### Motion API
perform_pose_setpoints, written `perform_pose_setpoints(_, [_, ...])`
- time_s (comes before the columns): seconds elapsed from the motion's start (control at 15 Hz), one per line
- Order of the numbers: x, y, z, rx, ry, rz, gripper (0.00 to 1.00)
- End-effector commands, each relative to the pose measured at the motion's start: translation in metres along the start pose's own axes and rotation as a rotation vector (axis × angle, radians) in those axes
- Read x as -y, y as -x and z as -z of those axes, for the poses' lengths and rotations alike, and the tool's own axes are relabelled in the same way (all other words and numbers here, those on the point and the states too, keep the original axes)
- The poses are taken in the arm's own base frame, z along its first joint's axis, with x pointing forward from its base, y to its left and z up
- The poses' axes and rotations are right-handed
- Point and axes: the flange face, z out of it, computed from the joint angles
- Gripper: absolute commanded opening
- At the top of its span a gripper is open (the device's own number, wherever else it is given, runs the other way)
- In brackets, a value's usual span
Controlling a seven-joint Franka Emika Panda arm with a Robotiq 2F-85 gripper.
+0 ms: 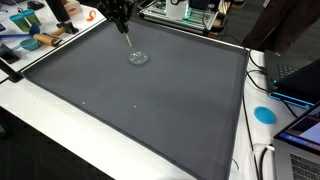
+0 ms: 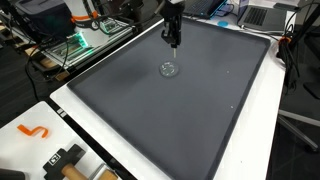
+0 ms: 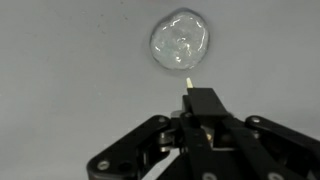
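Gripper (image 3: 203, 100) clamped tight on 1 thin stick (image 3: 188, 80), its tip right at the edge of the clear blob (image 3: 181, 42) in the wrist view. In both exterior views the blob sits on the grey mat (image 1: 150, 110), toward 1 end, just below the gripper.

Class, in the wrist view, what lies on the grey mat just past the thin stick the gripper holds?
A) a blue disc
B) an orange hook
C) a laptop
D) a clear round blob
D: a clear round blob sits on the grey mat just beyond the thin stick pinched in the gripper.
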Motion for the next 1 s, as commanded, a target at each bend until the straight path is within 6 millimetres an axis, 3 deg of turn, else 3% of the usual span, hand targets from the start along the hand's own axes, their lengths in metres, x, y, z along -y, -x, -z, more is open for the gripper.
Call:
perform_pose_setpoints(0.0, [0.001, 0.0, -0.024, 0.048, -0.011, 0.001, 0.03])
perform_pose_setpoints(0.33, [0.007, 0.002, -0.051, 0.102, -0.001, 0.011, 0.03])
perform_pose_setpoints(0.93, [0.014, 0.002, -0.079, 0.128, -0.003, 0.003, 0.03])
